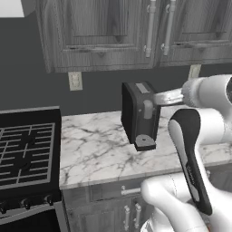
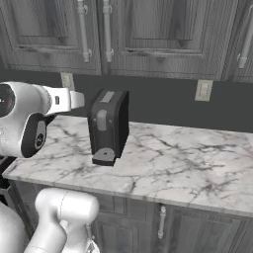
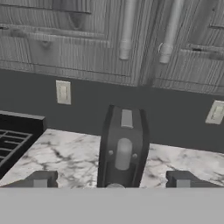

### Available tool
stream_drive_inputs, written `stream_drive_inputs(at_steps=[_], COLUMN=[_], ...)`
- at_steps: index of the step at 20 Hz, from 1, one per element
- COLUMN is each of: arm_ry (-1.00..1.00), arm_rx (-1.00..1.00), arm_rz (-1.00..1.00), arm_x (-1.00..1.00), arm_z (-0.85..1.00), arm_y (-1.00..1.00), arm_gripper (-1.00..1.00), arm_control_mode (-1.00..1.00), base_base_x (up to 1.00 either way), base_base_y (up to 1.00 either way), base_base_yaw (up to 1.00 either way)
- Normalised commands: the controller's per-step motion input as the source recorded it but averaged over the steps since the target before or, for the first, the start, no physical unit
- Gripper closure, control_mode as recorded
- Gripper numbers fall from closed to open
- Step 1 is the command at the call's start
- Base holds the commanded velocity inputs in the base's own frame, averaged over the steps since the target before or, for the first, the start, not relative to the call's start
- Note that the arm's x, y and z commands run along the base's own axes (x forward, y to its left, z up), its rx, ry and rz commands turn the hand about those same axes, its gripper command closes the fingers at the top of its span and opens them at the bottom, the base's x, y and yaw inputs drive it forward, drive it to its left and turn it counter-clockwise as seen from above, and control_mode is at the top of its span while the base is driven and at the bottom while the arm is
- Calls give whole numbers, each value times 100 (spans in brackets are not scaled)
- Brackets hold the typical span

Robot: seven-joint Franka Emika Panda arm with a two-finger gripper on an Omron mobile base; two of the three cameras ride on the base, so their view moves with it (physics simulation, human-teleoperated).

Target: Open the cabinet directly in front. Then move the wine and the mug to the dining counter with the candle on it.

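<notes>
Dark backsplash, cabinet [image 3: 87,39] shut, above tool [image 3: 109,179]

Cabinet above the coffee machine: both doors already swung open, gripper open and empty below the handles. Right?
Not quite. The cabinet doors are both closed, bar handles side by side at the seam, as the hand view shows. The rest holds: the gripper is open and empty, low in front of the coffee machine.

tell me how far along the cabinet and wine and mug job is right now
Nothing looks done yet: both doors of the cabinet are shut, their bar handles side by side. In hand: the claw is open and empty, facing the coffee machine below those handles. Left: pull a door open, then carry the wine and the mug over to the dining counter.
</notes>
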Motion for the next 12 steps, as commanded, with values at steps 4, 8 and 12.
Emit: stream_drive_inputs(at_steps=[4,8,12], arm_ry=[-39,-45,-43], arm_rx=[0,0,0], arm_rz=[1,4,5], arm_x=[-55,-57,-49], arm_z=[49,57,47], arm_y=[-3,-8,-1], arm_gripper=[-100,-100,-100], arm_control_mode=[-100,-100,-100], base_base_x=[0,0,0], base_base_y=[0,0,0], base_base_yaw=[0,0,0])
